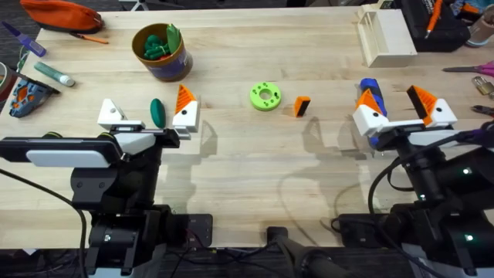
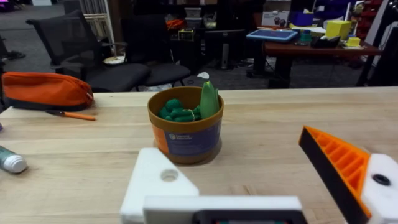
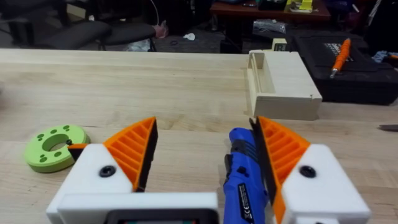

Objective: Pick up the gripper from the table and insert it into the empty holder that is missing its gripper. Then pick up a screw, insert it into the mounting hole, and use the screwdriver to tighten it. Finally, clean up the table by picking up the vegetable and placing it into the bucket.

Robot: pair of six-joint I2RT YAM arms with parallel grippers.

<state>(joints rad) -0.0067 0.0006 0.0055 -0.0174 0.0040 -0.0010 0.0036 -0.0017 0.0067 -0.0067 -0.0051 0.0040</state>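
The small orange ribbed plastic gripper (image 1: 302,106) lies unpicked mid-table, right of a lime-green disc (image 1: 265,96). The left gripper (image 1: 150,116) is open well above the dark green vegetable (image 1: 157,113), one white holder (image 1: 113,114) bare. The right gripper (image 1: 402,108) is open, the blue pen-shaped screwdriver (image 3: 243,180) on the table below it. Fetching the orange piece is judged next.

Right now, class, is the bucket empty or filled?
Filled: green toy vegetables sit inside the bucket, one poking above its rim.

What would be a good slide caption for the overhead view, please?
Left gripper missing one orange pad; spare gripper lies beside a green disc.
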